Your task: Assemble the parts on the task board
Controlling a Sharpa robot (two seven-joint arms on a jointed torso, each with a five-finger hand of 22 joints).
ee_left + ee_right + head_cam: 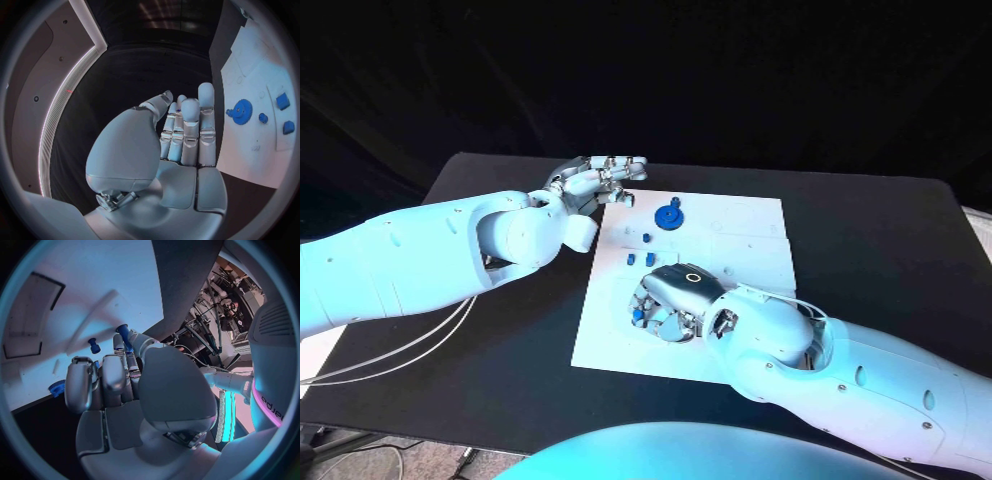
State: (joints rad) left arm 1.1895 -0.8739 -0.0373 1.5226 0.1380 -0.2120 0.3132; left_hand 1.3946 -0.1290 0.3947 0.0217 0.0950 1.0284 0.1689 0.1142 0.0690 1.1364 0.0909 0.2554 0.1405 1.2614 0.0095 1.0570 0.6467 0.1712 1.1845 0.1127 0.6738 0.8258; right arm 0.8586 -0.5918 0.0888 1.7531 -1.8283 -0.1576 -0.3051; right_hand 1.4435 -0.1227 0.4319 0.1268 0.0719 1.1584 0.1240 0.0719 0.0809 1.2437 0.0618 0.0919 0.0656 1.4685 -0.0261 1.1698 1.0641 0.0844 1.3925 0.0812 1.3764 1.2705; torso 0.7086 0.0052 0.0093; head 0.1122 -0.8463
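Black cloth hangs behind our black table [877,250], and the white board [733,240] lies flat in the middle of it. We see several small blue parts on the board: a gear [671,215] near its far edge, a short peg [651,238] just below it, and 2 small blocks [639,258] nearer us.

Our right hand [678,300] rests low over the board's near half, fingers curled in. In the right wrist view a slim blue pin [124,336] stands at its fingertips [119,342], apparently pinched there, with another small blue peg [94,345] upright on the board just beside. Our left hand [596,183] hovers off the board's far left corner, fingers straight, close together and holding nothing.

We judge these parts to be light, stiff plastic, smooth enough to slip or tip from a loose pinch. The pins are best taken by the upper shaft, leaving the tip free to seat; the gear by its rim or hub.

No bins or trays appear; the board's shallow recesses [31,315] serve as seats, and the one we see looks unfilled.
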